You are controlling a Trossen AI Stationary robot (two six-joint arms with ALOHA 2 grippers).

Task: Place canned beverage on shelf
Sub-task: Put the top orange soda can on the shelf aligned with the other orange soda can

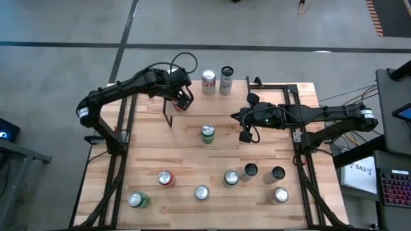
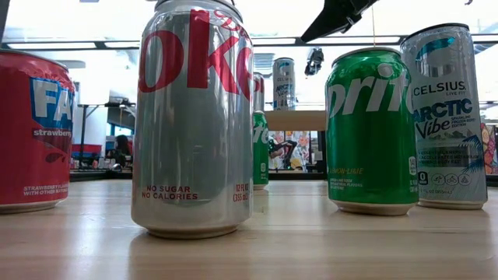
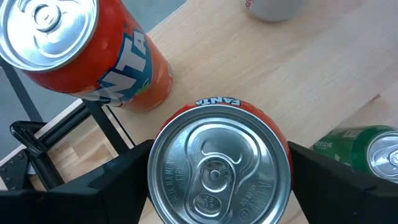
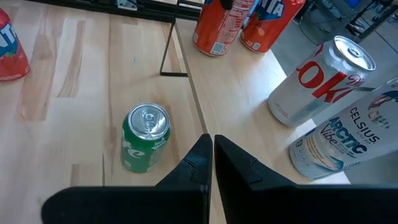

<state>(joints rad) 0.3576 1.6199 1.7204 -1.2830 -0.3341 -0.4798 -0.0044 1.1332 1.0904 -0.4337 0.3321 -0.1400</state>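
L gripper (image 3: 217, 180) sits over the shelf (image 3: 298, 68). Orange Fanta can (image 3: 219, 167) stands upright directly btwn its fingers, long axis vertical, lid facing the wrist cam. Jaws spread wide, one each side of can; contact vs small gap: can't tell. 2nd Fanta can (image 3: 74, 50) just beside. R gripper (image 4: 210, 155) farther off, jaws pressed together, empty.

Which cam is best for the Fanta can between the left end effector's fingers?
Left wrist view: the orange Fanta can fills the frame, lid up, a finger on either side. High view shows only a red speck under the left end effector. Right wrist view shows its lower body; low view, nothing certain.
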